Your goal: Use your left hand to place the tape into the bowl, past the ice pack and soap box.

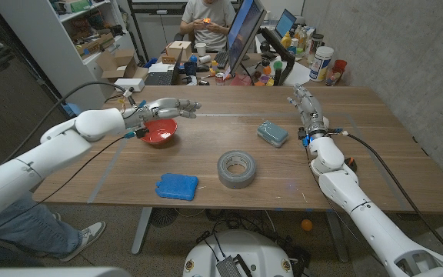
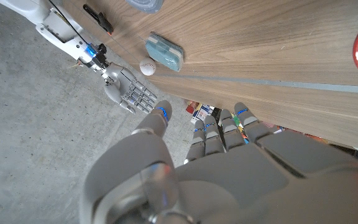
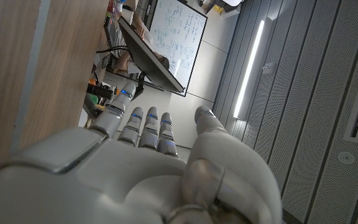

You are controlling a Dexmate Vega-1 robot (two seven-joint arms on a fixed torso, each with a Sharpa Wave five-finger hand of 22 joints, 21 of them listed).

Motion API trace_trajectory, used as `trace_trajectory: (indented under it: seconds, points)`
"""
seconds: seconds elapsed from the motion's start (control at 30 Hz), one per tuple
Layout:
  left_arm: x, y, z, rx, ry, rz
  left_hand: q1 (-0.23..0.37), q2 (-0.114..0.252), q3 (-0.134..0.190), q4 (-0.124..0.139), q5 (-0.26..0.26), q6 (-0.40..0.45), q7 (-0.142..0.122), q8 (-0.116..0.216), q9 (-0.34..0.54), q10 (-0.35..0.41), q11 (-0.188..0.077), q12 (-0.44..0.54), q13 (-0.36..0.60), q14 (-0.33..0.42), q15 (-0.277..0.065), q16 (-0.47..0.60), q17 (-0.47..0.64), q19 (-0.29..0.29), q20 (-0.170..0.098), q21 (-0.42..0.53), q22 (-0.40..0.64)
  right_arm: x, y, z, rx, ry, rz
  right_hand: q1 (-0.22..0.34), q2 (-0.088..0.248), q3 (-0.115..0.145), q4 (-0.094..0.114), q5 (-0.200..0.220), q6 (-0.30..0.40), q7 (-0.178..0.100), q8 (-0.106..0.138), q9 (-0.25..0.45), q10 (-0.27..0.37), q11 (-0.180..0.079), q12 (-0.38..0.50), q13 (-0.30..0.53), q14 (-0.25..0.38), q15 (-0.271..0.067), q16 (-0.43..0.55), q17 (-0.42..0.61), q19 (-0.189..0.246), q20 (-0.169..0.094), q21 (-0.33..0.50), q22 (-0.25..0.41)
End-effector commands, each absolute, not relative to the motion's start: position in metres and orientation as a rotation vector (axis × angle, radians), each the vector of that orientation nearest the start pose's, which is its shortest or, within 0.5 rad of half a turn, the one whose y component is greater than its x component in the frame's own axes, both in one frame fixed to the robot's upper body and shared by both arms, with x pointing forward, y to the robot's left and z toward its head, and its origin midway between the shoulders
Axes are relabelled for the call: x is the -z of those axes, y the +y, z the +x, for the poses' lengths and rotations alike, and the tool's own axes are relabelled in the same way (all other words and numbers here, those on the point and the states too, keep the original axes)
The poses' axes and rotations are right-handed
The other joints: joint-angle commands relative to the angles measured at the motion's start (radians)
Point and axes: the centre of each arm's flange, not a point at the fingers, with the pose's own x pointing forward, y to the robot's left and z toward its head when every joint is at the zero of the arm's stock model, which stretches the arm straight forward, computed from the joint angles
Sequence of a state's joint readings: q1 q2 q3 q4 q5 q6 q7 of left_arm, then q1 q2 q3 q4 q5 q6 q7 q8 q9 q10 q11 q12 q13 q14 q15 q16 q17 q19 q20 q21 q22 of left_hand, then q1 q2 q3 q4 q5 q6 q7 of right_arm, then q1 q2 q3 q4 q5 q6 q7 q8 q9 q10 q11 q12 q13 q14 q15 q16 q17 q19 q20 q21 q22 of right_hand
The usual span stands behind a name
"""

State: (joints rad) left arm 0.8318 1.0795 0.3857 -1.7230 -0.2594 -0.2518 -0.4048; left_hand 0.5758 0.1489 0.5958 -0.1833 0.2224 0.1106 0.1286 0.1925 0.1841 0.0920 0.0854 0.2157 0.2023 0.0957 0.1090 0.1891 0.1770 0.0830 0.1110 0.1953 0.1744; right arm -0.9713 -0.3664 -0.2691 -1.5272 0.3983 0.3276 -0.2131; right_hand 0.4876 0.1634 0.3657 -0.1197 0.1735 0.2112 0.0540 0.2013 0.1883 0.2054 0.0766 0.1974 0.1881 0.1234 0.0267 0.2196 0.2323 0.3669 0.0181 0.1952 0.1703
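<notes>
The wooden table (image 1: 229, 131) carries the grey tape (image 1: 235, 168) lying flat near its front edge, hole facing up. The left hand (image 1: 166, 107) hovers over the red bowl (image 1: 159, 131) toward the left edge, fingers spread, holding nothing. The right hand (image 1: 304, 105), empty with fingers extended, stands by the right edge. The blue ice pack (image 1: 178, 185) lies at the front edge; the soap box (image 1: 272, 133) lies mid-table.

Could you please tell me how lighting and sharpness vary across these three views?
Head view: even light, soft shadows, tape and bowl sharp. Left wrist view: left robot hand close and softly blurred, table crisp. Right wrist view: bright glare from a ceiling light strip.
</notes>
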Motion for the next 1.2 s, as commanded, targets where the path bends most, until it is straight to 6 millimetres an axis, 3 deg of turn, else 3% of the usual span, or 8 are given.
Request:
trace_trajectory:
  seconds: [0.03,0.63,1.2]
  points:
    - [-0.066,0.306,0.533,0.612,-0.642,1.186,0.013,-0.002,0.006,0.004,0.007,-0.007,0.000,-0.001,0.001,-0.001,-0.001,0.001,0.004,-0.002,0.000,-0.001,0.001,-0.010,0.008,-0.002,0.004,0.012,-0.246,0.591,0.009,-0.793,0.099,0.001,-0.003,0.000,0.001,0.008,0.005,0.006,0.001,0.002,0.010,0.003,0.002,0.003,0.007,0.005,0.008,0.002,0.007,0.004,0.000,0.001]
    - [-0.079,0.283,0.513,0.660,-0.704,1.502,0.039,-0.008,0.007,0.002,0.005,-0.001,-0.006,0.003,0.002,-0.009,-0.008,-0.001,0.004,-0.003,-0.005,-0.002,0.001,-0.014,0.013,-0.001,0.004,0.018,-0.239,0.583,0.029,-0.809,0.124,0.001,-0.004,-0.002,0.000,0.008,0.008,0.005,0.001,0.003,0.012,0.003,0.002,0.004,0.008,0.003,0.008,0.002,0.003,0.005,-0.002,0.001]
    - [-0.084,0.232,0.507,0.745,-0.777,1.772,0.074,-0.029,0.004,-0.002,-0.003,0.035,-0.017,0.018,0.004,0.012,-0.027,0.009,0.007,0.009,-0.017,0.002,0.001,-0.008,0.023,0.003,0.005,0.019,-0.240,0.581,0.036,-0.818,0.132,0.001,-0.004,-0.002,0.000,0.008,0.009,0.003,0.000,0.003,0.012,0.001,0.002,0.004,0.008,0.004,0.008,0.001,-0.001,0.007,-0.003,0.001]
